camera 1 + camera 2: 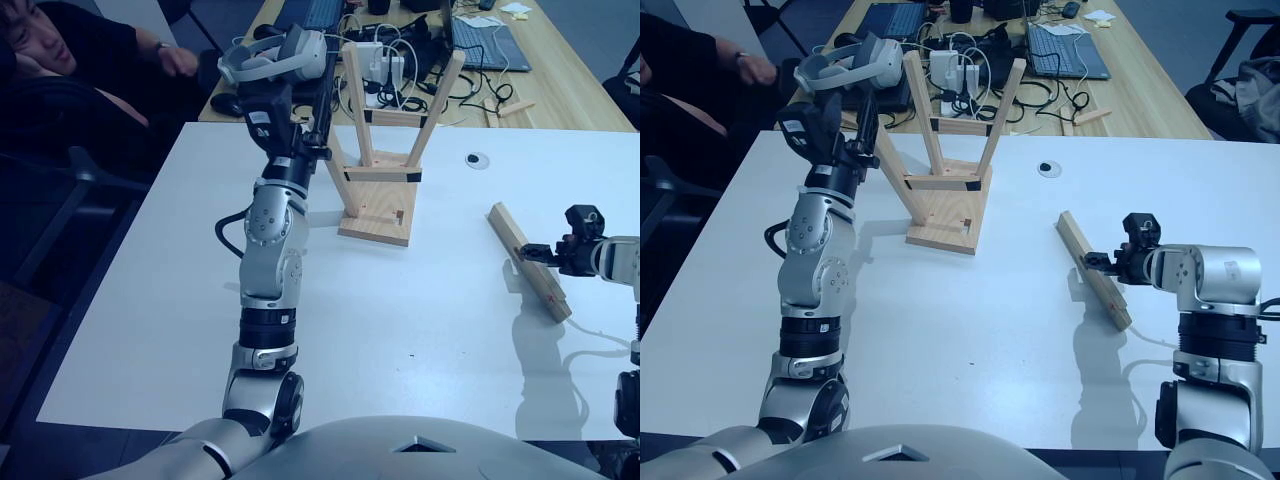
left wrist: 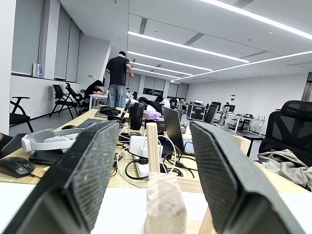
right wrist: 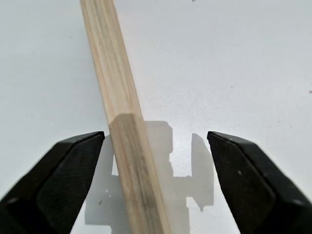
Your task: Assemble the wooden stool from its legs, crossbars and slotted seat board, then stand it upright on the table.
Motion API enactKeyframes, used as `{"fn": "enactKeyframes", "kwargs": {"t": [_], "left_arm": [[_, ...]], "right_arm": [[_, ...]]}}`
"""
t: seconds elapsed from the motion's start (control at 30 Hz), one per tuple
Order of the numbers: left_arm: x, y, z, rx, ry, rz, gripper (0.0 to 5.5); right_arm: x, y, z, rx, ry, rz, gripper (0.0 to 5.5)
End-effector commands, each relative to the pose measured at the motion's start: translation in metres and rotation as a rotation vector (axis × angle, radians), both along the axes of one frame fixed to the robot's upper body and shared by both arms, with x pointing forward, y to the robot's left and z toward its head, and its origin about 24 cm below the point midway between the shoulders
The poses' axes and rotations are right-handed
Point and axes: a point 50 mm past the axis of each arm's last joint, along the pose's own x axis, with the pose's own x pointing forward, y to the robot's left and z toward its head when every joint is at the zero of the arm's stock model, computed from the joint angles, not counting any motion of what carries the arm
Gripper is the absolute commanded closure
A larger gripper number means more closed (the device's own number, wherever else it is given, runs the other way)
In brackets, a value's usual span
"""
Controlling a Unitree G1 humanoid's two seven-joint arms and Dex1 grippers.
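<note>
The partly built stool stands upside down at the back middle of the white table (image 1: 400, 330). Its slotted seat board (image 1: 377, 222) lies flat, and three legs (image 1: 357, 100) joined by crossbars (image 1: 385, 174) point upward. My left gripper (image 2: 156, 185) is open at the leaning left leg (image 1: 338, 175). That leg's end (image 2: 163, 204) stands between the fingers (image 2: 87, 180) with gaps on both sides. A loose wooden leg (image 1: 510, 235) lies on the table at the right. My right gripper (image 3: 156, 134) is open and straddles the loose leg (image 3: 117, 97) without touching it.
A wooden desk behind the table carries a headset (image 1: 275, 52), a mouse (image 1: 228, 103), laptops and tangled cables. A round cable port (image 1: 478, 160) sits in the table behind the loose leg. A person sits at the far left. The table's near half is bare.
</note>
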Motion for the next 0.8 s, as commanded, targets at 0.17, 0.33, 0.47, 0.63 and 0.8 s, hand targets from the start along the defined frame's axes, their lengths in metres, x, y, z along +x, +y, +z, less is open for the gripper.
{"fn": "enactKeyframes", "kwargs": {"t": [0.17,0.33,0.47,0.63,0.8], "left_arm": [[0.002,0.002,-0.006,0.03,0.026,0.0,2.84],[0.002,0.001,-0.008,0.035,0.03,-0.001,2.84],[0.002,0.001,-0.01,0.039,0.034,-0.001,2.84],[0.002,0.002,-0.012,0.045,0.04,0.004,2.84],[0.001,0.003,-0.014,0.049,0.048,0.005,2.84]], "right_arm": [[-0.002,-0.001,-0.007,-0.009,0.007,0.014,1.56],[0.001,-0.016,-0.005,-0.062,-0.02,-0.059,1.56],[0.0,-0.035,-0.009,-0.08,-0.032,-0.167,1.56],[0.006,-0.048,-0.007,0.017,-0.104,-0.324,1.56],[0.005,-0.058,-0.009,-0.028,-0.112,-0.386,1.56]]}}
